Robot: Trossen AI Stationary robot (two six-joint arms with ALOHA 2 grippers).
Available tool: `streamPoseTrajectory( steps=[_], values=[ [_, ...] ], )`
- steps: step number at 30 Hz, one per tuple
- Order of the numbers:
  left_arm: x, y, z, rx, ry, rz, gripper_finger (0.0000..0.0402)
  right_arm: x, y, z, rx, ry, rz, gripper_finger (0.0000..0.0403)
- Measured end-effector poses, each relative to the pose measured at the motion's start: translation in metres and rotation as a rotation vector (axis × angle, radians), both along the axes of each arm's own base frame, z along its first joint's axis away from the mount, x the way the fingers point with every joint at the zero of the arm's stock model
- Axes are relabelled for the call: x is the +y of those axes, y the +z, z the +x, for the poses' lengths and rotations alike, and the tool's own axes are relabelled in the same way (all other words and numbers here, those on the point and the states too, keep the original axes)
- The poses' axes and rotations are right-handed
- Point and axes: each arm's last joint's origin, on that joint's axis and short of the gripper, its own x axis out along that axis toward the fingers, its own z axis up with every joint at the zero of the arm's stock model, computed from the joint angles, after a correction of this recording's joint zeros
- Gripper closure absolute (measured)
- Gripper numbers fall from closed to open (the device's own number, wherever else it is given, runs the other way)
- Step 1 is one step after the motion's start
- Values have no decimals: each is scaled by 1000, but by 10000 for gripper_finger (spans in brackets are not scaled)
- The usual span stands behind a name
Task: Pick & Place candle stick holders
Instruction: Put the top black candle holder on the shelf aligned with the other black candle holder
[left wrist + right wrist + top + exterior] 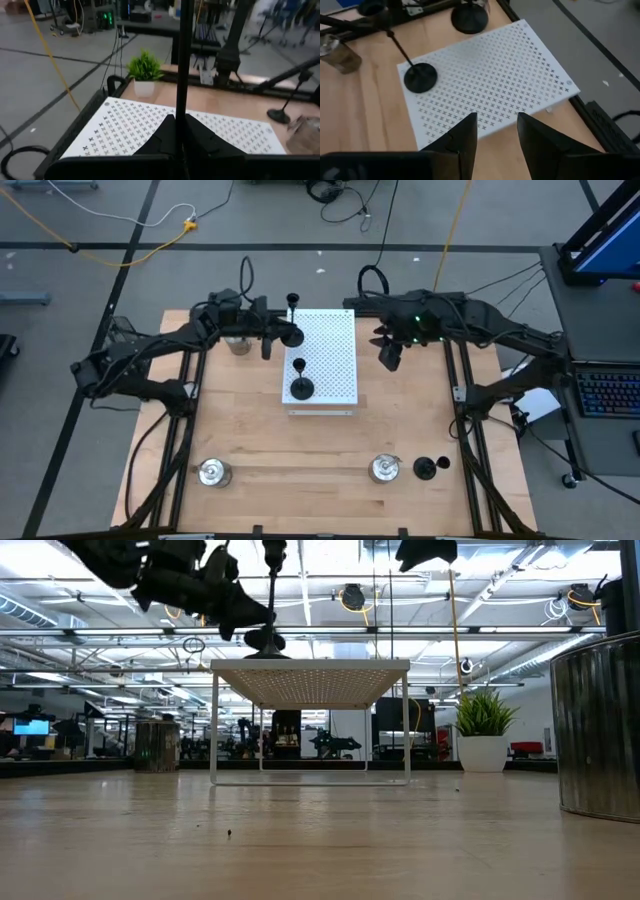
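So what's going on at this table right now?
The left gripper is shut on the thin stem of a black candle holder, carrying it over the far-left edge of the white perforated board. Another black holder already stands on the board. The right gripper hangs beside the board, its fingers apart with nothing between them. Two silver holders and a black one wait at the table's near edge.

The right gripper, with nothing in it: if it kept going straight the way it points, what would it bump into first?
Probably the white perforated board. The right gripper is open and empty, and its wrist view looks past the fingers onto the board's near edge. The black candle stick holder stands off to one side. Depth is hard to judge.
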Motion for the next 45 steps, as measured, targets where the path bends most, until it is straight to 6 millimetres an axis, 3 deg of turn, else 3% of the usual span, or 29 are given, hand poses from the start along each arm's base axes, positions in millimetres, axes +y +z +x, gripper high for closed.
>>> streamPoseTrajectory(
  steps=[9, 21, 28, 45],
  values=[
    [-1, -23, 3, -9, -33, -40, 389, 8, -42, -25, -199, -24, 19, 273],
    [8, -40, 16, -5, -66, -46, 389, 21, -83, -84, -413, -96, 111, 273],
    [5, -38, 17, -18, -125, -52, 389, 24, -91, -100, -445, -116, 107, 273],
    [0, -46, 25, 9, -126, -4, 389, 24, -91, -102, -444, -124, 102, 273]
  ],
)
